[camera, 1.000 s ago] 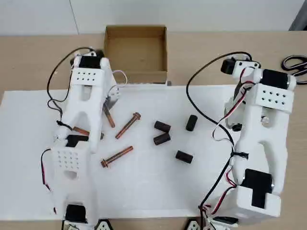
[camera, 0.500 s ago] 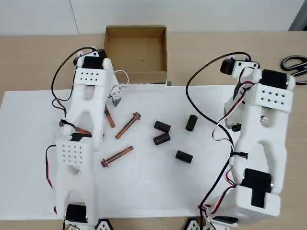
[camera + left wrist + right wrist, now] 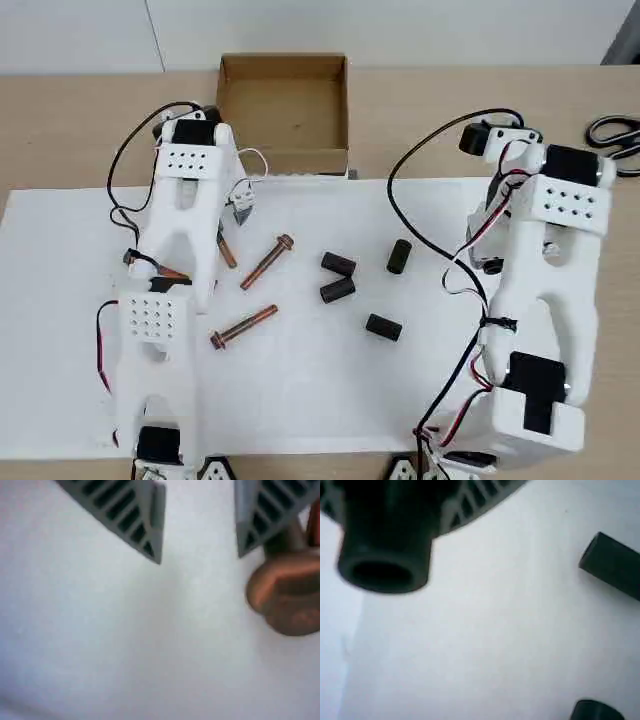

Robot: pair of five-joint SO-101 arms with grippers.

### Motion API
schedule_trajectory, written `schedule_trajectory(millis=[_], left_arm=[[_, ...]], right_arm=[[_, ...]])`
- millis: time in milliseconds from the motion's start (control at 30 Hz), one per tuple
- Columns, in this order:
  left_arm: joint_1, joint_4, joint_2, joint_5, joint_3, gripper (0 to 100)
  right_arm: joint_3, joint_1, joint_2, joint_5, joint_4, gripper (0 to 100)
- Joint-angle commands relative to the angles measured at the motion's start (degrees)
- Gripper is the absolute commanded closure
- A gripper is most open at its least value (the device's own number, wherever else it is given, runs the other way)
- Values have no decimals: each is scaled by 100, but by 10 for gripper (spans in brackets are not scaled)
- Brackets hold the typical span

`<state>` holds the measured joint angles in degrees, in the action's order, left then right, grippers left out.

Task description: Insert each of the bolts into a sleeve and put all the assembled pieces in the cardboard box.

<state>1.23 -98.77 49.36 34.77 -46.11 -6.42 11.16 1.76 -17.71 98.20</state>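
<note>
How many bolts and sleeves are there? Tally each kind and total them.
Bolts: 4, two partly under the left arm
Sleeves: 5, four on the white sheet, one in the right gripper
Total: 9

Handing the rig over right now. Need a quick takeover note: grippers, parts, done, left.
Left gripper: open, low over the white sheet, with a bolt head just outside one finger.
Right gripper: shut on a held sleeve.
Parts: two bolts lie in the open, and a third bolt is partly under the left arm. Four loose sleeves lie mid-sheet.
Done: no bolt is sleeved and none is in the cardboard box.
Left: every insertion, then boxing.
</note>
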Motion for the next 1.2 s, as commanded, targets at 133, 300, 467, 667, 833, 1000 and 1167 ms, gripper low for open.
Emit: schedule_trajectory(millis=[133, 300, 467, 667, 833, 1000, 1167], left_arm=[[18, -167, -290, -9, -198, 903], [97, -167, -1222, -123, -189, 902], [510, -167, -1749, -809, 444, 903], [914, -158, -1820, -2338, 1376, 903], [958, -141, -1820, -3086, 1534, 903], [967, -132, -1811, -3780, 1543, 902], [958, -132, -1811, -4132, 1543, 900]], right_arm=[[-35, 31, -277, -53, 4, 991], [-35, 31, -277, -53, 4, 991], [-35, 22, -277, -53, -40, 991], [-35, 22, -268, -53, -84, 991], [-35, 22, -259, -53, -119, 991], [-35, 22, 4, -53, -119, 991], [-35, 22, 84, -26, -119, 991]])
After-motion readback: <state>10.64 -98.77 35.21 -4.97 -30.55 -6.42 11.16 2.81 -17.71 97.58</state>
